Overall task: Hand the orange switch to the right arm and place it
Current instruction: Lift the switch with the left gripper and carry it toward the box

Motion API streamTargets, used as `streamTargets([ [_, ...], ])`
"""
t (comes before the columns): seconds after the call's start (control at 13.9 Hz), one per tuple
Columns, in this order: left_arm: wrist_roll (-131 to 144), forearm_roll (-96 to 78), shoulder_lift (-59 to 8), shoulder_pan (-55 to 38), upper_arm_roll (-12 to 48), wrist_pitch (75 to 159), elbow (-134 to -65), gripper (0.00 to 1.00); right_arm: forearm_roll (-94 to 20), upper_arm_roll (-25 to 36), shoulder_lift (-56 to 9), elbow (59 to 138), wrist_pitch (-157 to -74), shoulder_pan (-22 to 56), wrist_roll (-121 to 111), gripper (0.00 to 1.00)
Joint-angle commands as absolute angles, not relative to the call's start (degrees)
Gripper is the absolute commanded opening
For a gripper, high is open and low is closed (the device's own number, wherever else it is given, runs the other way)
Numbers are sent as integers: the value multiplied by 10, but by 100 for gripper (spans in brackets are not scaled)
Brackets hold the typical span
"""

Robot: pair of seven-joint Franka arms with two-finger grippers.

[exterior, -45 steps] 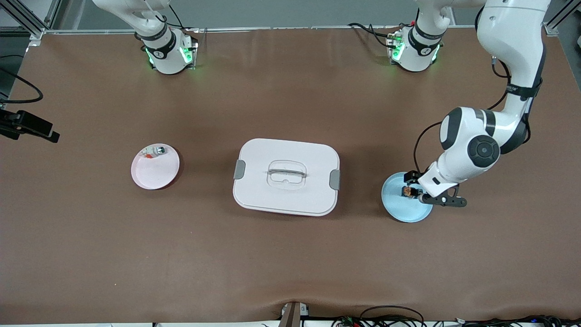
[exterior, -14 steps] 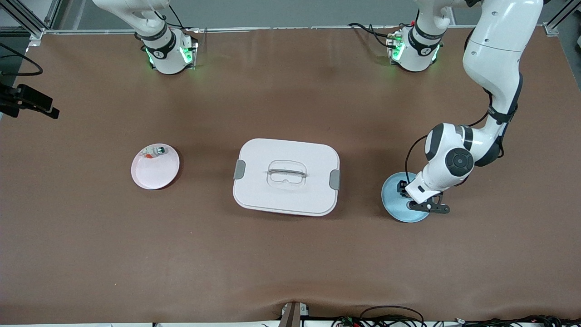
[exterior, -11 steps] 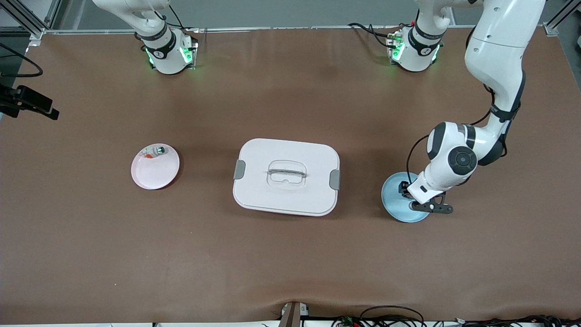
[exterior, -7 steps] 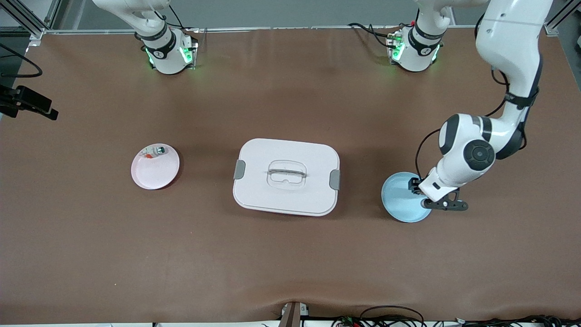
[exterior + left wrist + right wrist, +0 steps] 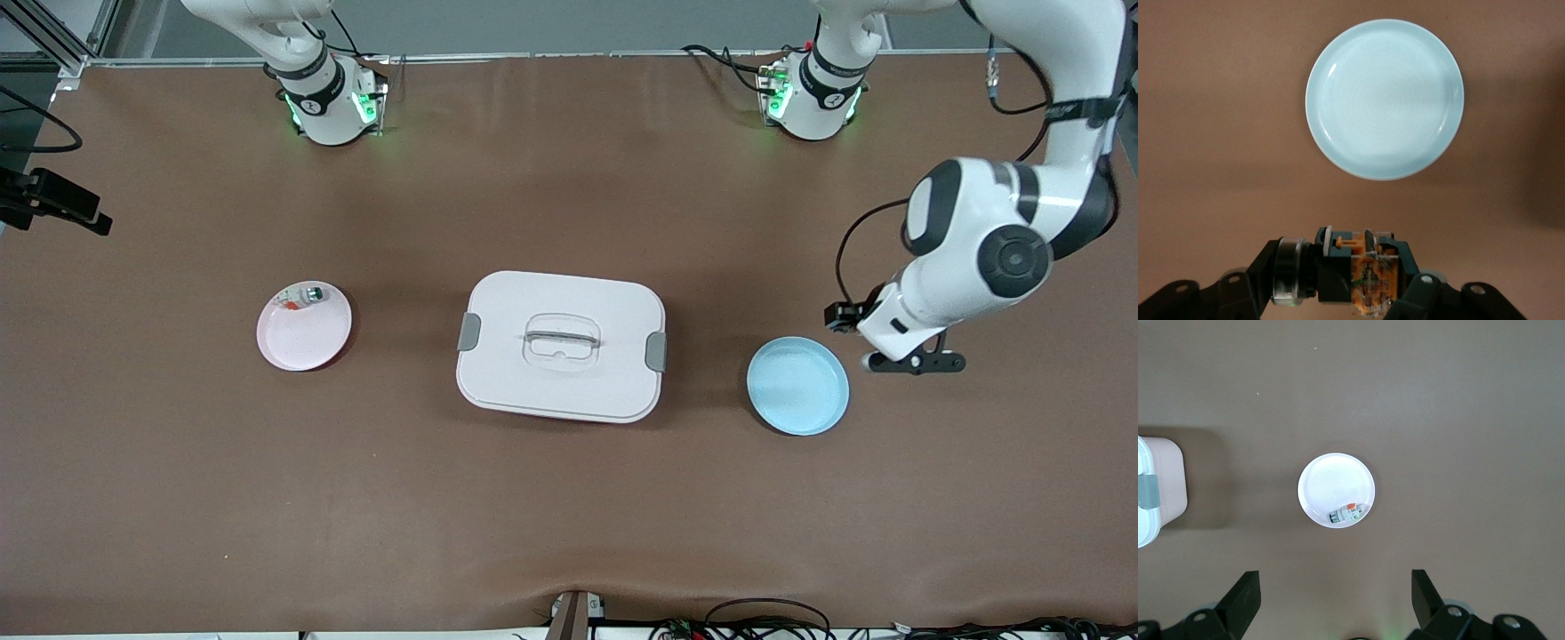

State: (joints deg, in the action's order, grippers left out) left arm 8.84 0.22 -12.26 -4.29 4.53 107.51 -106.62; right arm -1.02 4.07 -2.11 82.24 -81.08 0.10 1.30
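Front view: left gripper up over bare table beside the blue plate; box mid-table; pink plate toward the right arm's end.

Left wrist view: switch clamped in the left gripper's fingers, above table just off the plate.

Right wrist view: right gripper spread wide, waiting high over the pink plate and its silver part.

Risk: small part, narrow hold; may twist or drop at handover.

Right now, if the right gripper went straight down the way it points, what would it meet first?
Probably bare brown table. The open right gripper points down from high up; the round pink-white plate holding a small whitish-silver part sits close to that line, so depth leaves it uncertain.
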Motion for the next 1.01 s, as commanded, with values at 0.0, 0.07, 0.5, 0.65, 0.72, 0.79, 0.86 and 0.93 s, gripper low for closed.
streamTargets([
  [0.0,126,-36,-121,-46,49,937,-966,24,0,37,-18,820,-810,-1,22,100],
  [0.07,151,-58,-121,-47,49,900,-937,24,0,37,-18,820,-810,-2,23,100],
  [0.5,401,-168,-121,-58,111,827,-817,23,0,37,-22,799,-811,-5,26,100],
  [0.65,511,-190,-121,-61,146,833,-807,23,-6,39,-22,781,-809,-4,21,100],
  [0.72,549,-204,-123,-60,162,839,-794,23,-7,39,-22,767,-808,-4,20,100],
  [0.79,582,-220,-123,-61,170,846,-788,23,-1,39,-22,761,-805,-4,21,100],
  [0.86,618,-233,-123,-60,182,862,-788,21,-1,40,-22,761,-805,-4,18,100],
  [0.93,667,-249,-122,-60,194,877,-787,21,-3,40,-23,763,-805,-5,21,100],
])
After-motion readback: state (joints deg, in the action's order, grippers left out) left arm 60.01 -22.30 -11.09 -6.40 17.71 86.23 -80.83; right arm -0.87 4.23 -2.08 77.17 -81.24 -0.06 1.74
